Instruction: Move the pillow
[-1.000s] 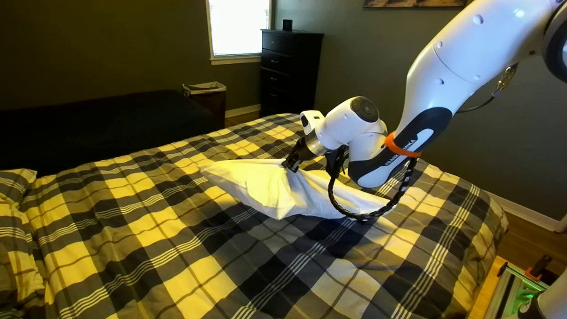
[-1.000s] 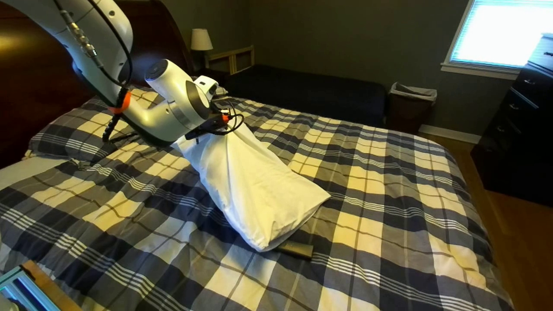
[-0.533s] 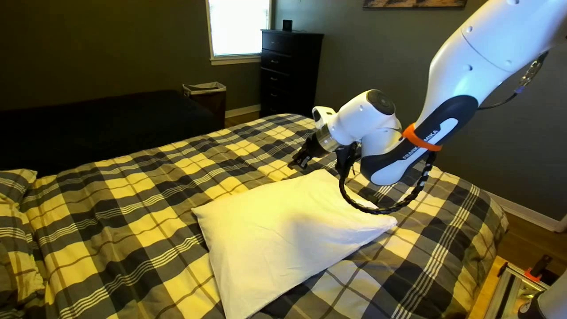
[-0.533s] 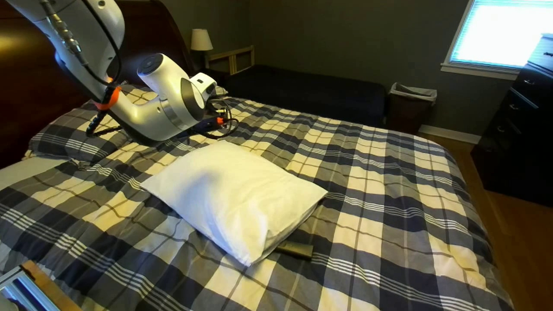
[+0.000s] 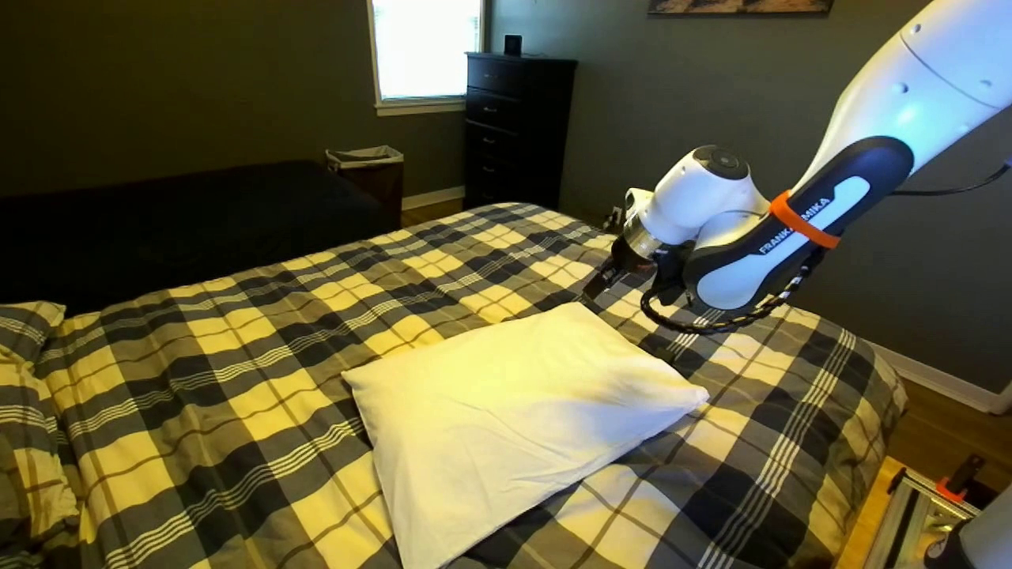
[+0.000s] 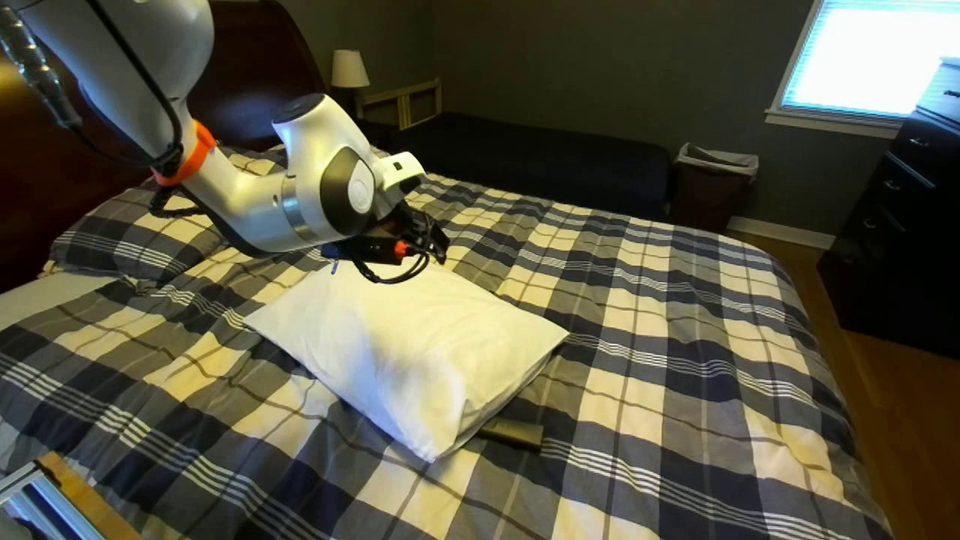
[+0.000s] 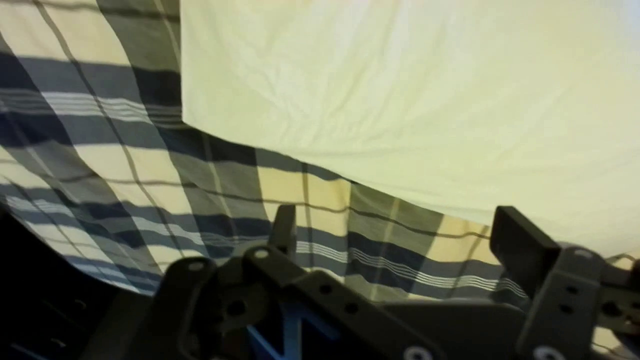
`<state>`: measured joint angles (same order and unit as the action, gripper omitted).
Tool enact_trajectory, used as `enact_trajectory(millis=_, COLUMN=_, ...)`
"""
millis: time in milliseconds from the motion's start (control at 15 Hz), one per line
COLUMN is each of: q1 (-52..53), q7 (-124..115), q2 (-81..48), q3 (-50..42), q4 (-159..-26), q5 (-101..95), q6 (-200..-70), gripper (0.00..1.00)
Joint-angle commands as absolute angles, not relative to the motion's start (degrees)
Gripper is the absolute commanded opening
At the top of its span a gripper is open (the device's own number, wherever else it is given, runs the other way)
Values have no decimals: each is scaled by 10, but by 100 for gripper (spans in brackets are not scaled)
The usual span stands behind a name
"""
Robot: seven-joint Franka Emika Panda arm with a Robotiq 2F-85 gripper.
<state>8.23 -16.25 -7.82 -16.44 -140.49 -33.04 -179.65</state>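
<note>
The white pillow [image 5: 506, 411] lies flat and slightly wrinkled on the plaid bed, seen whole in an exterior view. In another exterior view, the arm covers part of the far side of the pillow [image 6: 412, 337]. My gripper [image 5: 597, 286] hangs above the bed just past one pillow corner, apart from the fabric. In the wrist view the pillow [image 7: 400, 90] fills the upper right, and my gripper [image 7: 395, 215] stands open below its edge. Only the bedspread shows between the two fingers, with nothing held.
A dark bar [image 6: 517, 433] lies against the pillow's edge, partly hidden by it. Plaid-covered pillows [image 6: 142, 232] rest by the headboard. The plaid bedspread [image 5: 237, 427] surrounds the white pillow. Beyond the bed stand a hamper [image 5: 368, 158] and a black dresser [image 5: 518, 126].
One second ago my gripper was shut on the lifted pillow. It let go, the pillow dropped flat onto the bed, and the arm moved away to the right in an exterior view.
</note>
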Motion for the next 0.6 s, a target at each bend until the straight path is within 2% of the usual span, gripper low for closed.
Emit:
enact_trajectory(millis=0, q1=16, q7=-106, q2=-65, q3=-123, q4=-1415, q5=-212, q6=-1721, gripper=100)
enact_trajectory(millis=133, q1=-14, q7=-71, q2=-68, q3=-112, q4=-1400, q5=-140, q6=-1666, gripper=100)
enact_trajectory(millis=200, q1=16, q7=-100, q2=-76, q3=-133, q4=-1406, q5=-194, q6=-1710, gripper=100)
enact_trajectory(millis=533, q1=14, q7=-90, q2=-76, q3=-131, q4=-1402, q5=-187, q6=-1705, gripper=100)
